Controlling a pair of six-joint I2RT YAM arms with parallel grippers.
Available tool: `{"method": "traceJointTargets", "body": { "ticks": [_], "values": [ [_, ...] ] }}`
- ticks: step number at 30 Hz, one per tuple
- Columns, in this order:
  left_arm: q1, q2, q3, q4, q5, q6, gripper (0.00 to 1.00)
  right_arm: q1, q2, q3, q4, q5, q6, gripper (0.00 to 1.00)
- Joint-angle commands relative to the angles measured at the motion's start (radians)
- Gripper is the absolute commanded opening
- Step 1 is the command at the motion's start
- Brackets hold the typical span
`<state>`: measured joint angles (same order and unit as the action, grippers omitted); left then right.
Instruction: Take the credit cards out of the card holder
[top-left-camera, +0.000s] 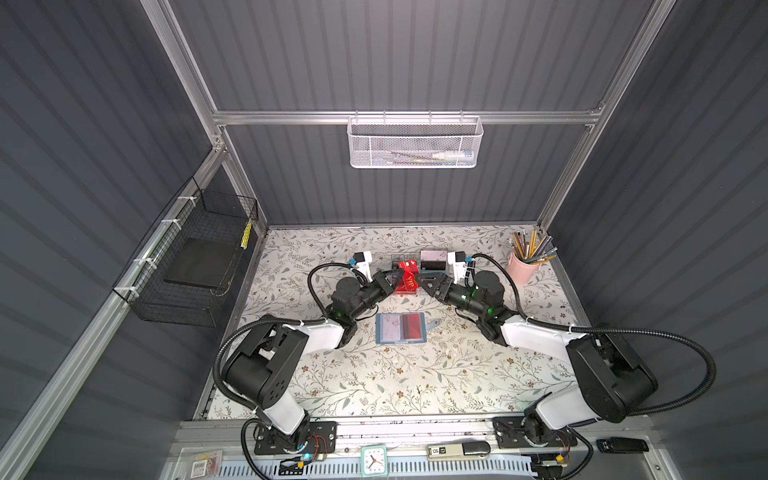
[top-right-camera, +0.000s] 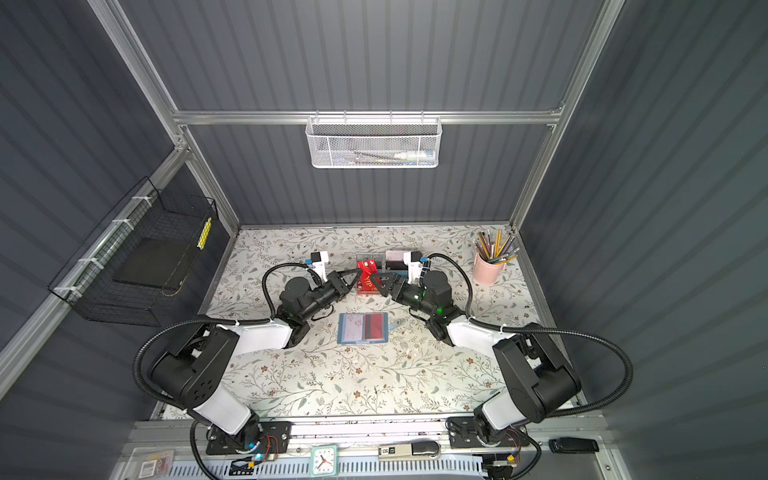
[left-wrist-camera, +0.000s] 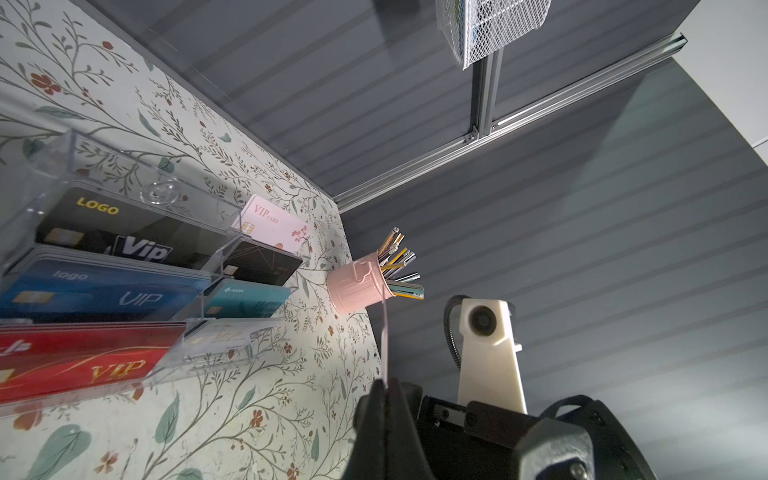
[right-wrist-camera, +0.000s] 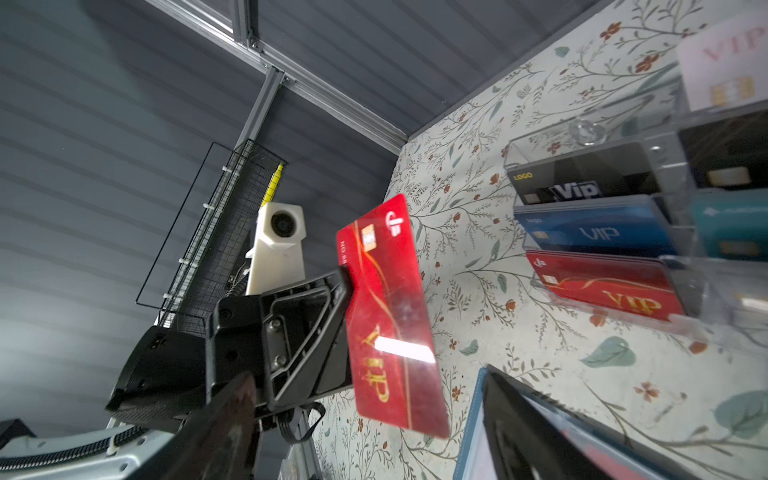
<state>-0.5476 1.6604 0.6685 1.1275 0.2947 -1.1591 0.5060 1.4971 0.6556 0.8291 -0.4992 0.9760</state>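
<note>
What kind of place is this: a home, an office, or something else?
Probably a robot test cell dressed as a desk: an aluminium frame, a left arm and right arm mounted at the front edge, and a floral tabletop with a pencil cup and clear card rack.

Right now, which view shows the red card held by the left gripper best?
Right wrist: the red card shows its full face, pinched at one edge by the left gripper. Left wrist sees it edge-on; both top views show it small.
</note>
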Motion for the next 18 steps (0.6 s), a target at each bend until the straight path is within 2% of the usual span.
{"method": "traceJointTargets", "body": {
  "ticks": [1, 14, 18],
  "values": [
    [-0.006, 0.028, 0.019, 0.147, -0.034, -0.055, 0.00, -0.006, -0.001, 0.000, 0.093, -0.035, 0.032, 0.76],
    [-0.036, 0.053, 0.021, 0.214, -0.040, -0.066, 0.00, -0.011, 0.045, -0.016, 0.174, -0.052, 0.066, 0.50],
    [-0.044, 0.057, 0.021, 0.221, -0.031, -0.068, 0.00, -0.013, 0.047, -0.015, 0.189, -0.054, 0.073, 0.32]
  ]
}}
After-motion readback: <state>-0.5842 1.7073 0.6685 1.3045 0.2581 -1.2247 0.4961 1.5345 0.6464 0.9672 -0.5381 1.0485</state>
